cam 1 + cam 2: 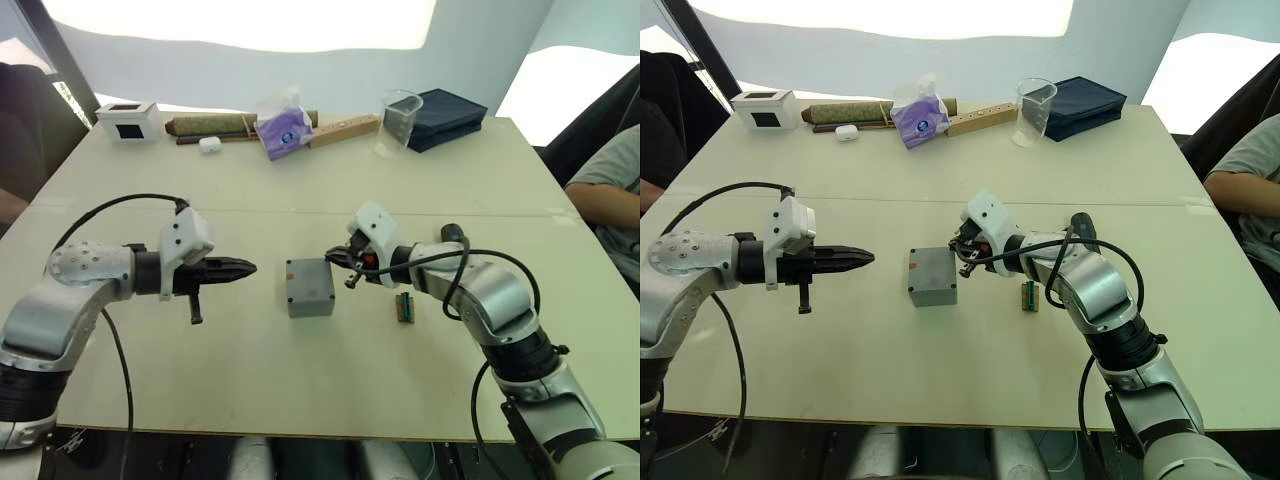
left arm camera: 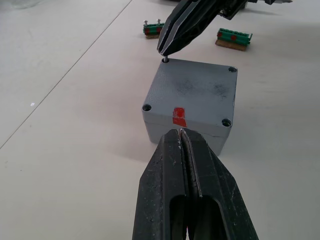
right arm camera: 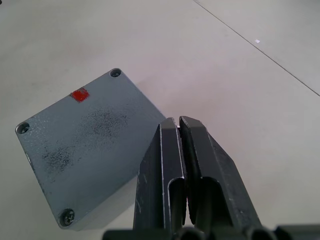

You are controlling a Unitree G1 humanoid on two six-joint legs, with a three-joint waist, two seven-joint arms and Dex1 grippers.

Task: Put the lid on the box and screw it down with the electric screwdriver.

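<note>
Grey box (image 1: 309, 286), red mark (image 2: 179, 115)

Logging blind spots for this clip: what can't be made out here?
Lid, fourth corner: right wrist view, hidden behind the fingers of the right gripper.
Screw at far corner: left wrist view, too small to tell whether it is driven in.
Person: left eye view, cut off by the edge.

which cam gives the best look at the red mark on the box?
Left wrist view: the red mark faces the camera, spanning the lid edge and side of the box. Right wrist view shows it on the lid corner. In the eye views it can't be made out.
</note>
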